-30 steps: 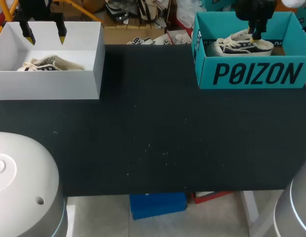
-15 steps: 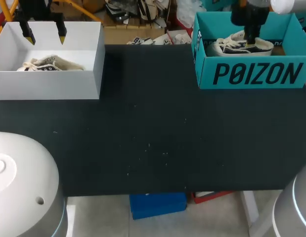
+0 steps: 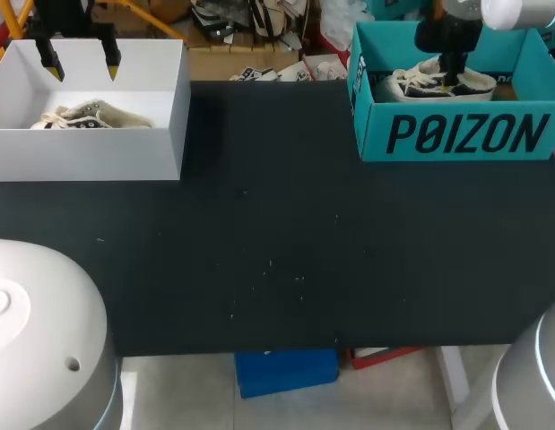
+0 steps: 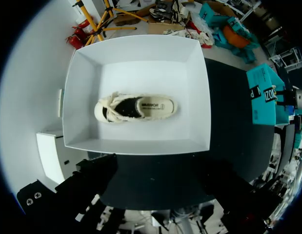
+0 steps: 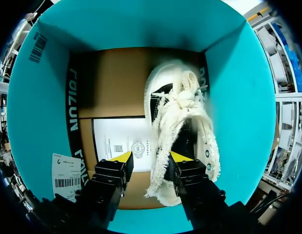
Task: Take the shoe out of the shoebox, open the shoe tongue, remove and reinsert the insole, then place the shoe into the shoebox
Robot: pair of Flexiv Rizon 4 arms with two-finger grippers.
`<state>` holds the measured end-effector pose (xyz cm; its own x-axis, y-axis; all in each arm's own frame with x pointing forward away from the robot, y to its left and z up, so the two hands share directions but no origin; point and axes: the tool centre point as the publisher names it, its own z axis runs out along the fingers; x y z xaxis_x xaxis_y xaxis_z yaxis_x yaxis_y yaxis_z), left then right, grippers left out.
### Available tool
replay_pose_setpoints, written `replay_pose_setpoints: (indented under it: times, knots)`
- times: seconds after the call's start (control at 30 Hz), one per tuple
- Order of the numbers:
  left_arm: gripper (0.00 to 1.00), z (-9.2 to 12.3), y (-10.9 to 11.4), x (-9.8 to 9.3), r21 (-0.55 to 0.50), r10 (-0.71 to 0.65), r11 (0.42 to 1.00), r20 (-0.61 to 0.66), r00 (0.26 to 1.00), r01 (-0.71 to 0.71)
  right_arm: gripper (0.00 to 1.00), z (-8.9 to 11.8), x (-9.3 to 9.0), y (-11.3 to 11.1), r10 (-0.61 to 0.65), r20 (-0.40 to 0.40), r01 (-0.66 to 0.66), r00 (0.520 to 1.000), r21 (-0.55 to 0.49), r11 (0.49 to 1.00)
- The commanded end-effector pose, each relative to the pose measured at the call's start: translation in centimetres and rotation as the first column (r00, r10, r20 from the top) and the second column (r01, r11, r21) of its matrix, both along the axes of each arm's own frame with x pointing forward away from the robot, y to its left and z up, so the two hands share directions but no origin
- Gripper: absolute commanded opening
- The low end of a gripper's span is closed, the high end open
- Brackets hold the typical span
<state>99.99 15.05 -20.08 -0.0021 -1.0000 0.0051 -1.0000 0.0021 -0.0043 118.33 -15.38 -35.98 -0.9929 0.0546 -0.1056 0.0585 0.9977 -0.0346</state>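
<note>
The shoe (image 3: 404, 86) is laid left to right in the teal shoebox (image 3: 456, 134), upper right. The left gripper (image 3: 81, 64), fingers parted and empty, is hung over the white box (image 3: 89, 152), upper left. The right gripper (image 5: 151, 157), nearer, is spread astride the shoe's side wall, nothing clamped.

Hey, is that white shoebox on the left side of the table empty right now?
No, a cream shoe lies on the floor of the white shoebox, near its middle.
</note>
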Motion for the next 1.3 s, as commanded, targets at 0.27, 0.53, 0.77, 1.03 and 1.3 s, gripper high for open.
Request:
replay_pose_setpoints:
  times: [0.27,0.53,0.77,1.03,1.3]
  knots:
    - [1.00,0.0,0.0,0.0,0.002,0.000,1.000,-0.002,1.000,0.000,0.42,-2.7,0.2,0.0,-0.016,-0.034,0.016,0.999,0.008,1.000]
    - [1.00,0.0,0.0,0.0,0.002,0.000,1.000,-0.002,1.000,0.000,0.42,-3.9,0.4,-0.2,-0.024,-0.041,0.024,0.999,0.011,1.000]
    - [1.00,0.0,0.0,0.0,0.002,0.000,1.000,-0.002,1.000,0.000,0.21,-4.7,0.9,-0.4,-0.029,-0.043,0.030,0.999,0.002,1.000]
    - [1.00,0.0,0.0,0.0,0.002,0.000,1.000,-0.002,1.000,0.000,0.00,-4.9,1.4,-0.4,-0.030,-0.037,0.030,0.999,-0.011,0.999]
    - [1.00,0.0,0.0,0.0,0.002,0.000,1.000,-0.002,1.000,0.000,0.00,-3.0,1.6,-0.9,-0.030,-0.024,0.029,0.999,-0.034,0.999]
